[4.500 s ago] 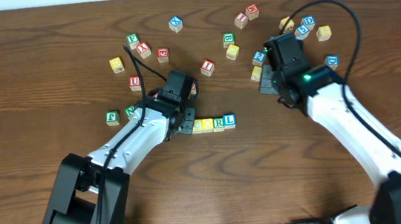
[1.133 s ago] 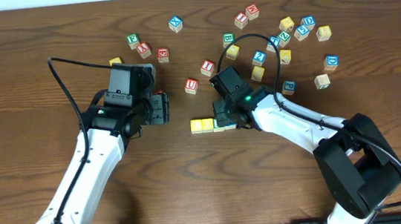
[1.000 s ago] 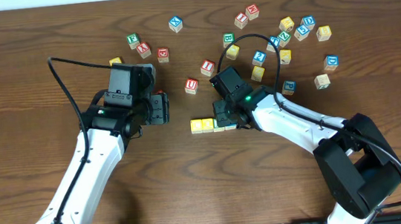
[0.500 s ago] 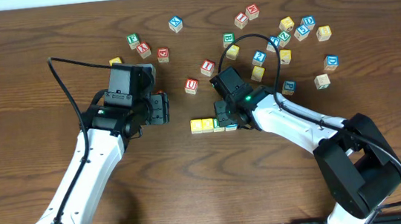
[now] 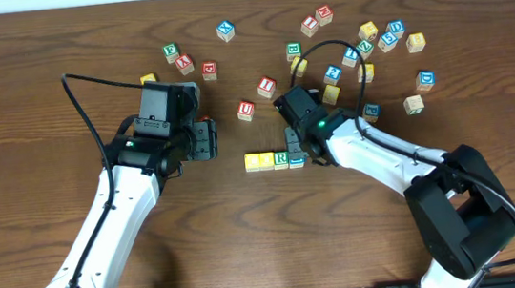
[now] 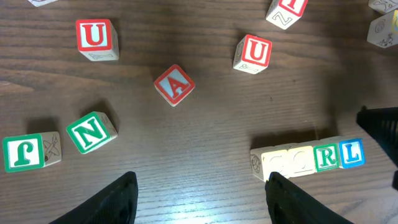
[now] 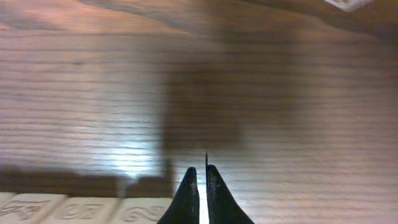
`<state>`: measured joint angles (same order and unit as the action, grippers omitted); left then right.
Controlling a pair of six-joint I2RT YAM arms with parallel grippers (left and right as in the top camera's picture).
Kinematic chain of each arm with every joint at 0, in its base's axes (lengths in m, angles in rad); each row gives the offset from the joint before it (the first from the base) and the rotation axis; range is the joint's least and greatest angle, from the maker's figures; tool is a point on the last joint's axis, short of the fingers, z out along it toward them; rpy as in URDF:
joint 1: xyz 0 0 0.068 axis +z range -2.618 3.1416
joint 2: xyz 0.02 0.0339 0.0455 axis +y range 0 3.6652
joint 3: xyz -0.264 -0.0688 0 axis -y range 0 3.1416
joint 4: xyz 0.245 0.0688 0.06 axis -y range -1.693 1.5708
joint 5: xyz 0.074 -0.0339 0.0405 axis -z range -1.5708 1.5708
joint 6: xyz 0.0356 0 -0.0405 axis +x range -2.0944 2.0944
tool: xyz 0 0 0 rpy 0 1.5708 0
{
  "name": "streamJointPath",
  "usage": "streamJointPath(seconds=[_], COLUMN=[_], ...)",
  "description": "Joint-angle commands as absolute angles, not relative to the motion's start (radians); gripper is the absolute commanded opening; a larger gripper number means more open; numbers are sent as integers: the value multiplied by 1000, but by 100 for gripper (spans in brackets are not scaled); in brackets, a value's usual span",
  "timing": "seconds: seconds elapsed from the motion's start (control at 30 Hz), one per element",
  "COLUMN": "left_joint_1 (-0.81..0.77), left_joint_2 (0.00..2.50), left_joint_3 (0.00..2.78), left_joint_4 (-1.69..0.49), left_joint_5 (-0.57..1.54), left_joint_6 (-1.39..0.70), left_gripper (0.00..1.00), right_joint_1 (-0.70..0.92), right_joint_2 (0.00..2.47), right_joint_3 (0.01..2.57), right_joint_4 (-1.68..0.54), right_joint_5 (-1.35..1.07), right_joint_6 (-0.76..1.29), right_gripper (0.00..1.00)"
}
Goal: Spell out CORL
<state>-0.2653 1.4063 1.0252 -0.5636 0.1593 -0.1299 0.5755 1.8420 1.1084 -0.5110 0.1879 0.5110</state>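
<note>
Overhead looks straight down on the whole table (image 5: pixel 15 208); 2 wrist views look down closely, sharing the block row (image 6: pixel 308 158).

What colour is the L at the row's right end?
Blue; L block shows best in left wrist view.

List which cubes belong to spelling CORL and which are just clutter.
Job: left yellow cube, right yellow cube, R cube, L cube.
Clutter: left U cube, right U cube, A cube, N cube, J cube, other scattered cubes.
</note>
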Motion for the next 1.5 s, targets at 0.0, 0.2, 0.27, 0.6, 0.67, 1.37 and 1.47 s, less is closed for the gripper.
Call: streamJointPath(seconds=[0.0, 0.2, 0.27, 0.6, 0.67, 1.37, 1.47], left_joint_1=[-263, -263, -263, -263, -263, -263, -263], left_joint_2=[1395, 1395, 1395, 1395, 1395, 1395, 1395], left_joint_3=[1025, 1025, 1025, 1025, 1025, 1025, 1025], left_joint_4=[-568, -568, -572, -590, -590, -590, -590], left_joint_5=[168, 168, 168, 167, 167, 165, 165], left_joint_6=[-121, -121, -121, -120, -120, -121, -120], left_gripper=[65, 65, 65, 65, 65, 65, 65], right_joint_1=[556, 556, 559, 561, 565, 566, 567], right_joint_2=[1845, 1845, 1845, 1845, 1845, 1845, 1845], right_joint_3=[1102, 1102, 1102, 1102, 1102, 1102, 1102], right_joint_4=[-546, -589, -604, -641, -641, -591, -591], right_joint_5=[226, 164, 150, 97, 89, 15, 15], right_joint_6=[572, 576, 577, 602, 602, 601, 601], right_gripper=[1, 1, 1, 1, 1, 1, 1])
